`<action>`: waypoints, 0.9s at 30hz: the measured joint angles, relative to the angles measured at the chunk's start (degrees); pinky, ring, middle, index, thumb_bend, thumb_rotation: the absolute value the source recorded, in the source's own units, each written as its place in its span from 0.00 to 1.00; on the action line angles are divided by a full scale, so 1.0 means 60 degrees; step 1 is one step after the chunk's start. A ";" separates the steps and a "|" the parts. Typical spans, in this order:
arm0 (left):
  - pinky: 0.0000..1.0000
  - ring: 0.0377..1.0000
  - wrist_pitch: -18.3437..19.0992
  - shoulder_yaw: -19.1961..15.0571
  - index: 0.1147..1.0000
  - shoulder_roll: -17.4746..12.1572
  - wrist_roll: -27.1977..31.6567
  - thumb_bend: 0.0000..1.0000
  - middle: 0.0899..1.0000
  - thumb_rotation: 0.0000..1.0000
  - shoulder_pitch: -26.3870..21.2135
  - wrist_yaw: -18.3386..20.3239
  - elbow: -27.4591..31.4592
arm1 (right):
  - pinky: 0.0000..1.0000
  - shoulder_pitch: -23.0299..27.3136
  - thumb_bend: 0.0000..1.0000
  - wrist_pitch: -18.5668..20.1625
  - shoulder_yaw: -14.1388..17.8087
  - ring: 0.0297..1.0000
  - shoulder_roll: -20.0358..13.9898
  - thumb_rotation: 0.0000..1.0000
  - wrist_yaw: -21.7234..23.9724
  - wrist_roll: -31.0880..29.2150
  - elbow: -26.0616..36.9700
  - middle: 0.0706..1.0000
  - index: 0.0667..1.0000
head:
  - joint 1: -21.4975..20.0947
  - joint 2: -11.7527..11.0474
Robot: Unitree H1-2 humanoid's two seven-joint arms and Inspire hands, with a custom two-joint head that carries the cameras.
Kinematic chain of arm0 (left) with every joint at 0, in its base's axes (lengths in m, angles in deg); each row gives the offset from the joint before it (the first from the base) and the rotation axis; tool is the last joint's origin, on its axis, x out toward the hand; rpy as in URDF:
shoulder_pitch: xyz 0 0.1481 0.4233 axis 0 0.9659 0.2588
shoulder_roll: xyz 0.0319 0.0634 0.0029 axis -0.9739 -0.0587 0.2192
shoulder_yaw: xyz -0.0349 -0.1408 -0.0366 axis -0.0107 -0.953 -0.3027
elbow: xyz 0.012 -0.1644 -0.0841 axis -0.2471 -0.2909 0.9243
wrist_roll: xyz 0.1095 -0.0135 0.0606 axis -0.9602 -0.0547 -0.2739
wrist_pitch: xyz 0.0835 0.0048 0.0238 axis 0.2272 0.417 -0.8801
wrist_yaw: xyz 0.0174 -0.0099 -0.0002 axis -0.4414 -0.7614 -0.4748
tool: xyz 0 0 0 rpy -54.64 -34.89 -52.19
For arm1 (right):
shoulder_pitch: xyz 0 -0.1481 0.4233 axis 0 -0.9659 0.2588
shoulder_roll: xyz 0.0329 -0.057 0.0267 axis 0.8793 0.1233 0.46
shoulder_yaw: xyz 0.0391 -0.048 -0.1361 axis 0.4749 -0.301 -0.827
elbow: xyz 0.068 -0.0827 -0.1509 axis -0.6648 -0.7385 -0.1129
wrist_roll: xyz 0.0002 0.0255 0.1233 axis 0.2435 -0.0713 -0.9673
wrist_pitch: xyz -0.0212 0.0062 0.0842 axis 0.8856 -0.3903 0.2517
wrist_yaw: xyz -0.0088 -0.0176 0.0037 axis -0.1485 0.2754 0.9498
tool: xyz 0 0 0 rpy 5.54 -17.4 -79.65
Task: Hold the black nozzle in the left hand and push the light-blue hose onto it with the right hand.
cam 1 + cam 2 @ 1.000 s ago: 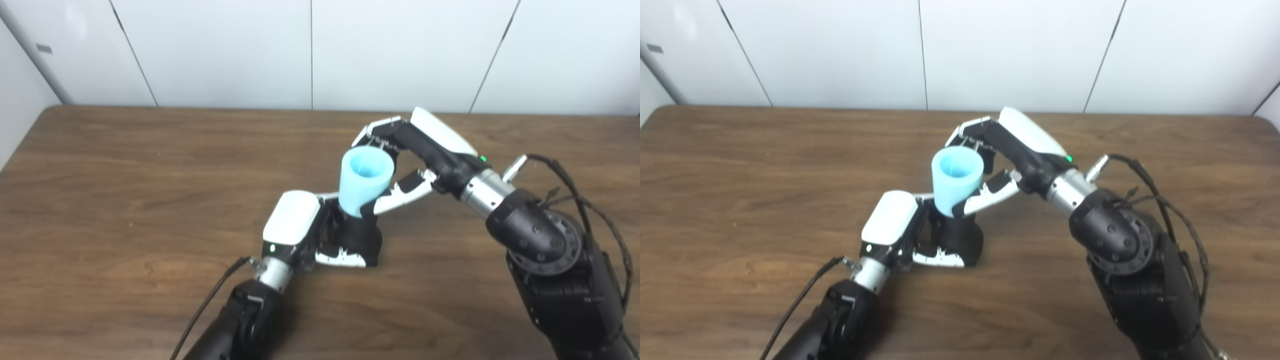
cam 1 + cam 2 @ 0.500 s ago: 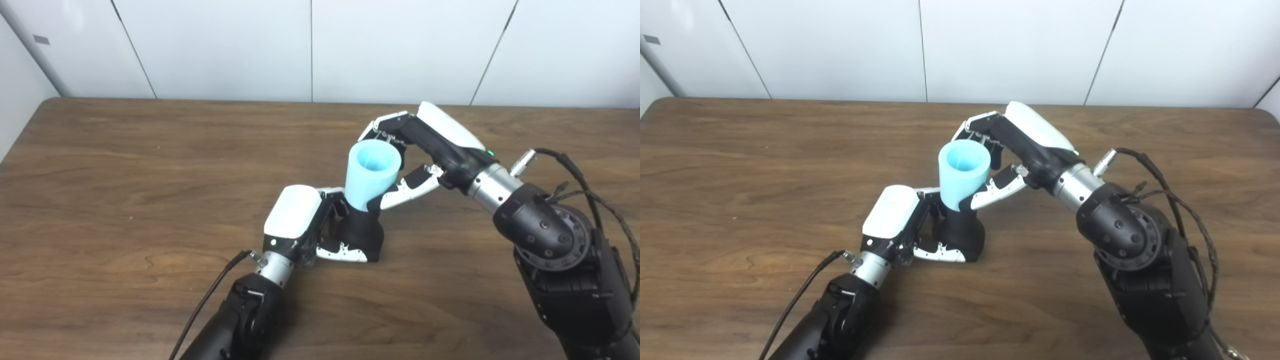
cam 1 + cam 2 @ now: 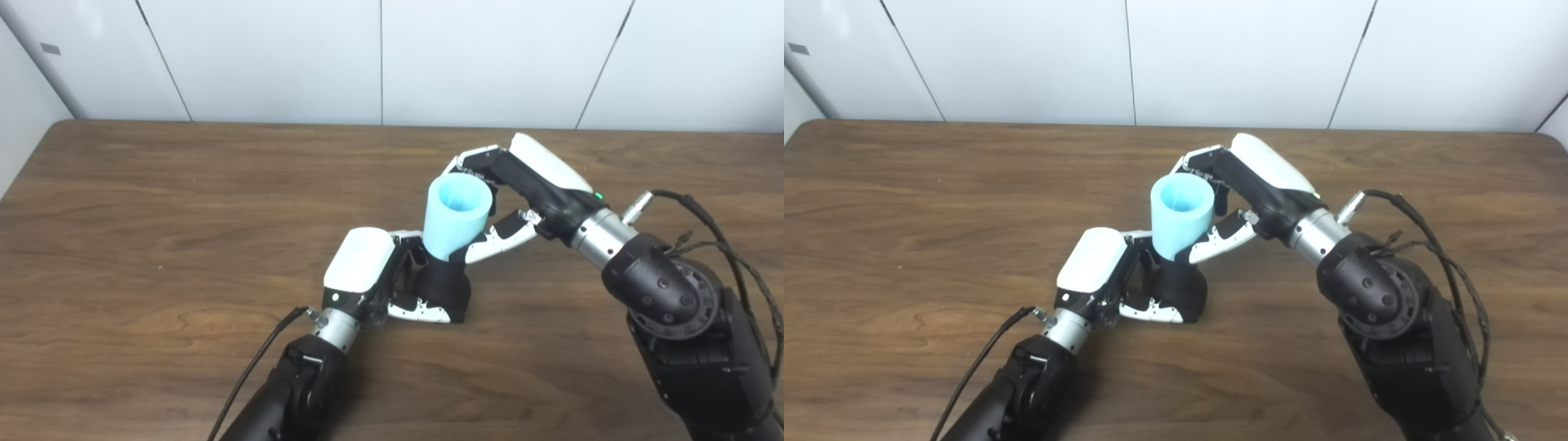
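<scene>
White panelled wall behind; brown wooden bench [image 3: 153, 233].
Black nozzle [image 3: 444, 288]: upright on bench, mid-scene, left hand [image 3: 367, 272] clasped round base.
Light-blue hose [image 3: 458, 214]: short tapered sleeve, wide mouth up, narrow end down over nozzle top; long axis near vertical, tilted slightly from nozzle axis.
Right hand [image 3: 520, 190]: fingers [image 3: 474, 160] behind hose, thumb in front, grasping it.
Judgement: seating depth unclear; next push runs straight down along shared axis.

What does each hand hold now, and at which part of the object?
The left hand grips the black nozzle around its lower body. The right hand holds the light-blue hose by its side wall, fingers behind, thumb in front.
</scene>
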 measured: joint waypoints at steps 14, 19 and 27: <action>0.39 0.51 -0.0001 0.0003 0.42 -0.0003 -0.0001 0.47 0.50 0.00 0.0011 0.0030 0.0015 | 0.31 -0.0266 0.49 -0.0253 -0.0221 0.35 0.0000 0.00 -0.0349 0.0032 -0.0132 0.45 0.52 | -0.0088 -0.0029; 0.39 0.51 -0.0001 0.0005 0.42 -0.0001 -0.0007 0.47 0.50 0.00 0.0010 0.0030 0.0016 | 0.36 -0.0271 0.50 -0.0264 -0.0208 0.39 -0.0028 0.00 -0.0361 -0.0001 -0.0161 0.46 0.52 | -0.0088 -0.0058; 0.39 0.51 -0.0001 0.0021 0.43 0.0005 -0.0008 0.47 0.49 0.00 0.0010 0.0030 0.0016 | 0.50 -0.0276 0.86 -0.0197 -0.0054 0.57 -0.0133 0.13 -0.0150 -0.0326 -0.0160 0.64 0.68 | -0.0103 -0.0073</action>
